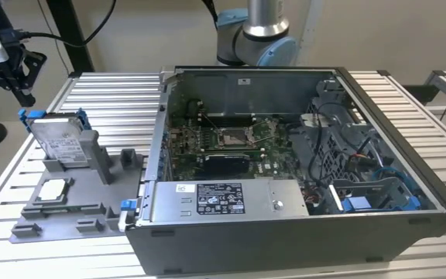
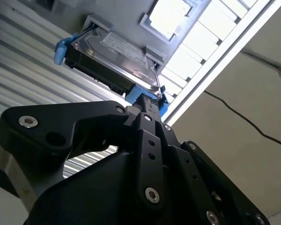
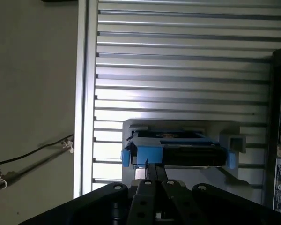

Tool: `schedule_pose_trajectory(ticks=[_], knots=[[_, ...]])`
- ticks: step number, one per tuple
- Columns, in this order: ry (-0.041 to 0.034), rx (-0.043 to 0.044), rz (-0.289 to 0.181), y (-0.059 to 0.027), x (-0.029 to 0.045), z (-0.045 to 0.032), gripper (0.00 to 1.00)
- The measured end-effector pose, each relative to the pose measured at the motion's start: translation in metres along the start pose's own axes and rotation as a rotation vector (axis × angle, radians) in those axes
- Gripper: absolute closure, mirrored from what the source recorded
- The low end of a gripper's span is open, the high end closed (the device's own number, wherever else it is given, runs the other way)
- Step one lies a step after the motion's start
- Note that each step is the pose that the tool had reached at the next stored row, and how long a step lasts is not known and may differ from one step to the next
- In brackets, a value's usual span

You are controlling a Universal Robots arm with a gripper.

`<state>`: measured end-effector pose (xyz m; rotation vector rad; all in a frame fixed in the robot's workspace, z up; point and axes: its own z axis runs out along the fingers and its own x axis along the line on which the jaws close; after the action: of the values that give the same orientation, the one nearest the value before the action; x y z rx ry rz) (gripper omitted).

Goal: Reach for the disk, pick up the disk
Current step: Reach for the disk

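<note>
One tool (image 3: 154, 167) hovers near the disk's (image 3: 178, 153) blue-framed edge.

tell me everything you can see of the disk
The disk is a flat silver-grey metal rectangle with a white printed label, set in a bright blue plastic frame whose tabs stick out at the ends. It stands tilted on its edge, label side up, in a grey holder on the slatted table, to the exterior view's left of the open computer case. As far as shows, only the holder touches it; the gripper hangs apart, above it.
</note>
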<state>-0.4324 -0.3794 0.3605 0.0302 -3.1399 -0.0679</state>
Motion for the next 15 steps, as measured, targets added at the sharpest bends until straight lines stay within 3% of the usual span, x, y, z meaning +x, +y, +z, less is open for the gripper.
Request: schedule_pose_trajectory(ticks=[15], knots=[[0.0005,-0.0006,-0.009,0.0,0.0001,-0.0001,1.0]])
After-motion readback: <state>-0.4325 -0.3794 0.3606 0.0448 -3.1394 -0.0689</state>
